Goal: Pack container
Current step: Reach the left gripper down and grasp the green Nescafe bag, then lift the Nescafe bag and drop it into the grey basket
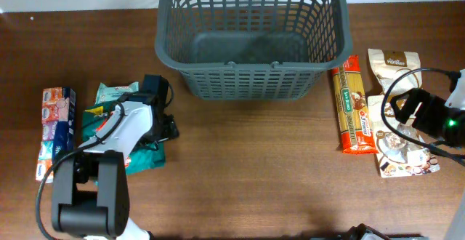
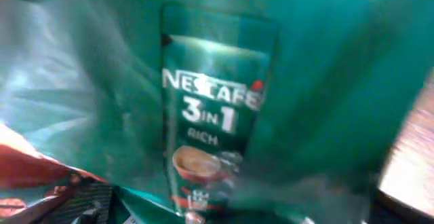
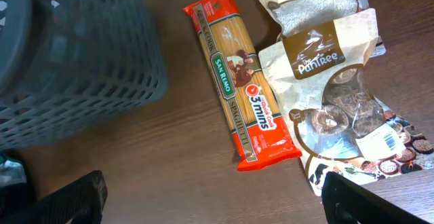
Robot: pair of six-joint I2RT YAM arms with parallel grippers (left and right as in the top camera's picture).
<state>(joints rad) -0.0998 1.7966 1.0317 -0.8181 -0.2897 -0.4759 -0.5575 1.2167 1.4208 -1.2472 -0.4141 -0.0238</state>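
Observation:
The dark grey lattice container [image 1: 251,69] stands empty at the back middle of the table; its wall also shows in the right wrist view [image 3: 74,54]. My left gripper [image 1: 156,127] is down on a green Nescafe 3in1 packet [image 1: 145,156]. That packet fills the left wrist view [image 2: 210,108], blurred, with the fingertips showing at the bottom corners. My right gripper [image 3: 217,203] is open and empty, hovering high above an orange spaghetti packet [image 3: 241,95] and brown Pantree pouches [image 3: 325,61]. In the overhead view it is at the right [image 1: 399,109].
A stack of tissue packs [image 1: 57,124] lies at the far left, and a pale green packet [image 1: 115,92] lies behind the left gripper. The spaghetti packet [image 1: 352,109] and the pouches [image 1: 392,65] lie right of the container. Cables loop over the right arm.

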